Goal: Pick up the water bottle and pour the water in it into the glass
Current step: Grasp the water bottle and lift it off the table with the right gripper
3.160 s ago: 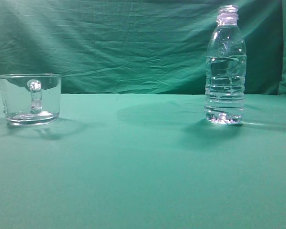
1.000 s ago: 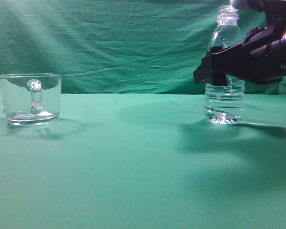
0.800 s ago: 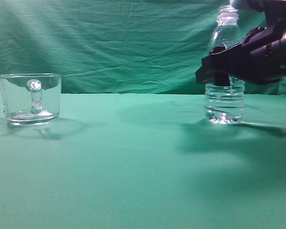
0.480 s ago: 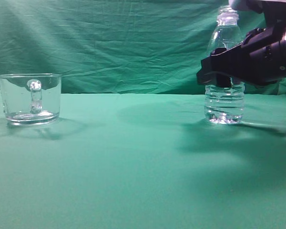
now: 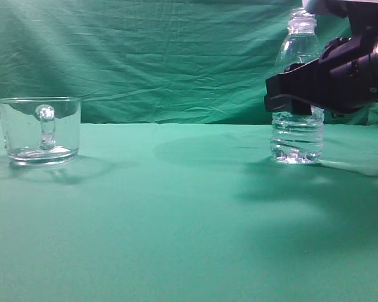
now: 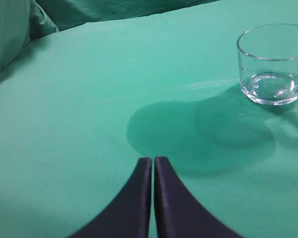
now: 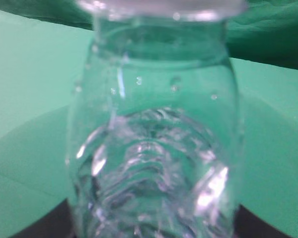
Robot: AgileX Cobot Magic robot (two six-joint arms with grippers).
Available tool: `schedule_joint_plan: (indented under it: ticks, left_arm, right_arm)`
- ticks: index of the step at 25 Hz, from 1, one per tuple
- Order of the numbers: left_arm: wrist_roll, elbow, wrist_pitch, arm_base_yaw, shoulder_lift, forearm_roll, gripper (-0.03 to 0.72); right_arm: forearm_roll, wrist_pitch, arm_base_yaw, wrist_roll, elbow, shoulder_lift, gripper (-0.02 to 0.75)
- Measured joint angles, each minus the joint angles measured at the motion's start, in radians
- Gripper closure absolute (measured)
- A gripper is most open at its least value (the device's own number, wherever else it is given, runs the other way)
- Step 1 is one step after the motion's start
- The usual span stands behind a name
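The glass (image 5: pixel 40 131) stood upright near the left edge of the desk (image 5: pixel 176 220), toward the far side, its looped handle (image 5: pixel 46 128) turned to the exterior camera. It looked empty, with only bright reflections in its thick base. In the left wrist view the same glass (image 6: pixel 274 63) sat at the upper right, mouth open upward, throwing a soft shadow across the green cloth (image 6: pixel 79 99) that covered the desk. The left tool (image 6: pixel 153 163) hung above the cloth, well apart from the glass, its two dark fingers pressed together with only a hairline seam between them and nothing held.

Toward the right edge of the desk, at about the same depth as the glass, the water bottle (image 5: pixel 297 135) stood upright with its base on the cloth and its threaded neck uncapped. The water (image 5: pixel 296 132) filled its ribbed lower body; the level line was hidden behind the arm. The right tool (image 5: pixel 296 94) reached in from the right and crossed the bottle's middle as a dark block. From the right wrist view the bottle (image 7: pixel 154 148) filled nearly the whole frame, blurred and very close, with dark finger tips just showing at the two lower corners on either side of it. Those fingers were already pressing the plastic.
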Motion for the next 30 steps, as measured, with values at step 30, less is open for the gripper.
schedule_joint_plan:
  ticks: [30]
  left_arm:
    - [0.000,0.000,0.000,0.000,0.000,0.000,0.688]
  right_arm:
    - [-0.205,0.595,0.000,-0.064,-0.149,-0.301,0.414]
